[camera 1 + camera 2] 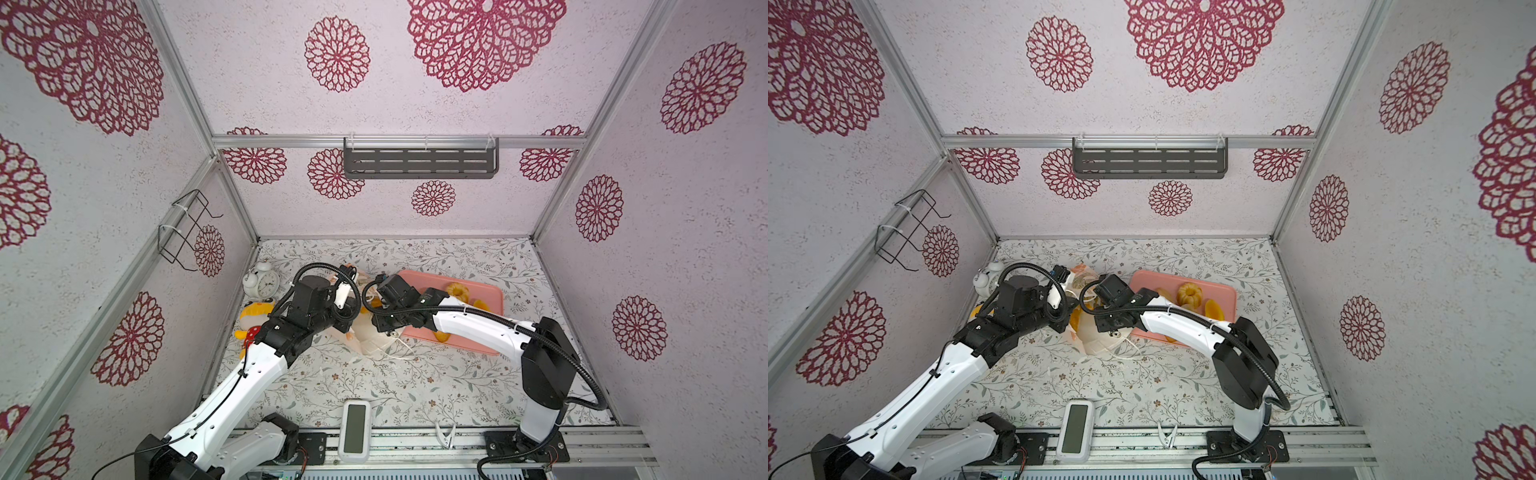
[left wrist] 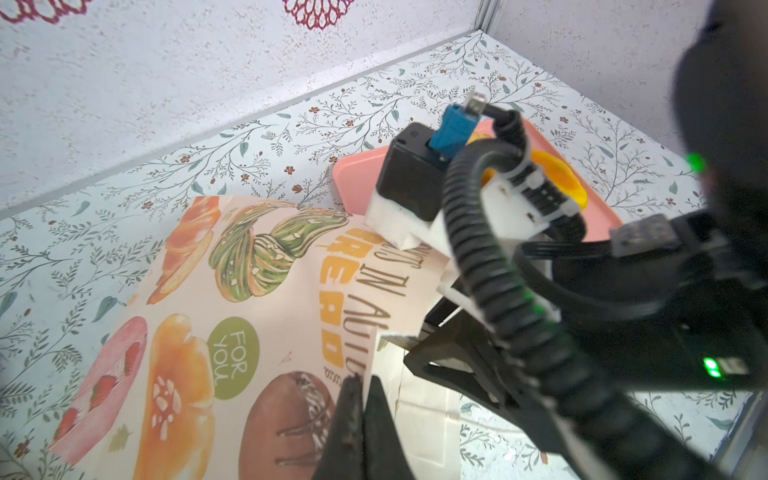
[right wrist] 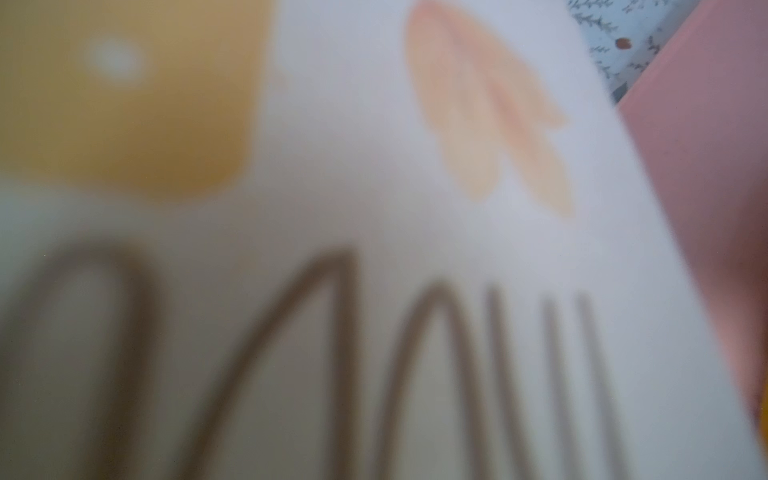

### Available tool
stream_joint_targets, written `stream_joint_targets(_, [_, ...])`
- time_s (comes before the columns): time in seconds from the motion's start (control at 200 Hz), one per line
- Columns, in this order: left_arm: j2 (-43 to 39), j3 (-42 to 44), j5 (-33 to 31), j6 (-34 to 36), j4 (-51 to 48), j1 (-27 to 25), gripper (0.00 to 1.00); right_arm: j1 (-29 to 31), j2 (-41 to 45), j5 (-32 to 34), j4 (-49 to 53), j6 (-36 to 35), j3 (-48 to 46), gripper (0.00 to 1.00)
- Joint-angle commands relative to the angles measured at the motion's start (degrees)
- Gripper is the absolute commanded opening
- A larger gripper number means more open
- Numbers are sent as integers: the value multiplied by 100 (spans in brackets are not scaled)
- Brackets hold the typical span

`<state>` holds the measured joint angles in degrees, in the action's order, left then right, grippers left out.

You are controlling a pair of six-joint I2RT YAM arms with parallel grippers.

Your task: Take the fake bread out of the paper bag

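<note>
**Paper bag** [image 2: 249, 311]: rests askew on the desk [image 1: 395, 386], just left of the pink tray [image 1: 492, 297], pressed between both wrists, with its bakery prints facing the left wrist view.

**Left pincer** [image 2: 360, 399]: clenched on the bag's paper edge.

**Right pincer** [image 2: 436, 357]: clenched just beside that same edge. Its own wrist hides whether it grips paper, bread or nothing.

**Fake bread** [image 1: 457, 291]: a fluted ring bun [image 1: 1190, 294] and a yellow-orange piece [image 1: 1213, 309] lie on the tray, well apart from both pincers.

**Hard to make out:** an orange patch [image 1: 1074, 319] at the bag beneath the left wrist is too covered to identify. The right wrist view shows only blurred bag print and a tray corner.
</note>
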<state>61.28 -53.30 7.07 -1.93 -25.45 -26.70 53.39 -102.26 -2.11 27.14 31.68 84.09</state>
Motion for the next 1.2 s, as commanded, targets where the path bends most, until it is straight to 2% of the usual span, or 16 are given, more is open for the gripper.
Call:
stream_joint_targets(0.0, [115,-44,39,-101,449,-11,0,-17,516,-113,-102,20,95,12])
stream_joint_targets(0.27, [332,-229,-671,-216,374,-11,0,129,890,-133,481,57,-58,10])
stream_joint_targets(0.48, [341,-182,-674,-296,532,-11,0,251,1316,-5,386,201,-663,8])
stream_joint_targets(0.651, [325,-155,-484,-385,586,-11,0,251,1198,48,328,200,-703,26])
stream_joint_targets(0.746, [281,-146,-419,-378,529,-15,0,234,1099,105,218,198,-658,31])
stream_joint_targets(0.971, [174,-128,-356,-308,425,-12,0,161,740,190,291,97,-146,41])
stream_joint_targets(1.196, [193,-145,-307,-292,418,-15,0,20,375,220,465,-17,353,42])
